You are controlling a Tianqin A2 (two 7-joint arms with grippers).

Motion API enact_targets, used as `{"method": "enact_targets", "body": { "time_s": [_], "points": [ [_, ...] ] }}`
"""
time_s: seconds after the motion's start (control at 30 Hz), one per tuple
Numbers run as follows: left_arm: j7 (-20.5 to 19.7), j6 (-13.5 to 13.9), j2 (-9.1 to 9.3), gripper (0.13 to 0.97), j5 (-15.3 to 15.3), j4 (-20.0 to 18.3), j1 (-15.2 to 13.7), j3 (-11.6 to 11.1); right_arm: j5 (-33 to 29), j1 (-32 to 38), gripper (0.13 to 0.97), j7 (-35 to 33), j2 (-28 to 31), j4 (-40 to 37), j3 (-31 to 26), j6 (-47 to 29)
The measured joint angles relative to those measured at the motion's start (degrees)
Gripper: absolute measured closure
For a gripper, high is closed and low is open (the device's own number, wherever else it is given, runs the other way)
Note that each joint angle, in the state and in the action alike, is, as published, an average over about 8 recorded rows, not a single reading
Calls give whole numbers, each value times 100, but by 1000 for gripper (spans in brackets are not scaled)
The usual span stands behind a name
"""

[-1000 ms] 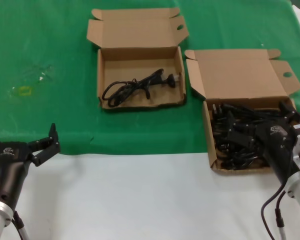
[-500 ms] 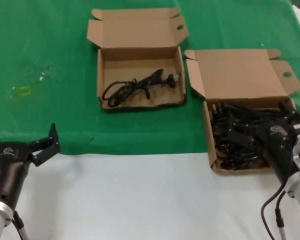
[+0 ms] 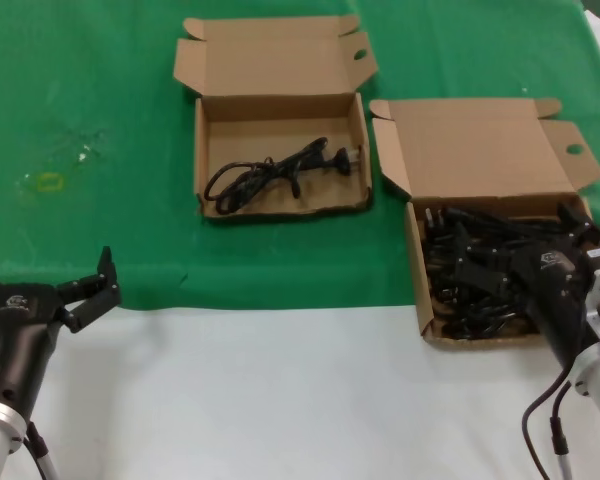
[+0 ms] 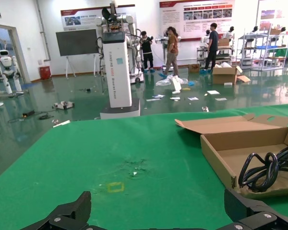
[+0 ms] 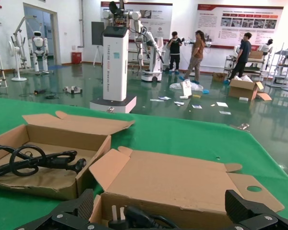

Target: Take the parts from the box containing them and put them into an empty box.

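The larger box [image 3: 485, 150] stands at the right with its lid up, full of tangled black parts [image 3: 455, 290]. My right gripper [image 3: 520, 236] hangs open low over that pile, nothing clamped; a plug [image 5: 129, 218] lies between its spread fingers [image 5: 81, 207]. The smaller box [image 3: 280, 115] sits farther back at centre and holds one looped cord [image 3: 270, 172], also seen as a cord [image 5: 38, 160] in the right wrist view. My left gripper [image 3: 45, 265] rests open at the near left, apart from both boxes; its wrist view shows the smaller box [image 4: 221, 153] and cord [image 4: 269, 165].
A green cloth [image 3: 100, 90] covers the far half of the table, with white surface [image 3: 280, 400] nearer me. A small yellow mark [image 3: 48, 181] and clear film lie on the cloth at the left. The two boxes stand almost side by side.
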Motion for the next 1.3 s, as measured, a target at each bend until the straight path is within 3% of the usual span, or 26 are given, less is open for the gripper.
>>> {"method": "enact_targets", "body": {
  "time_s": [1.3],
  "points": [
    [0, 0, 0, 132, 0, 0, 0, 0, 0, 0, 129, 0, 0, 0, 0, 0]
  ]
}}
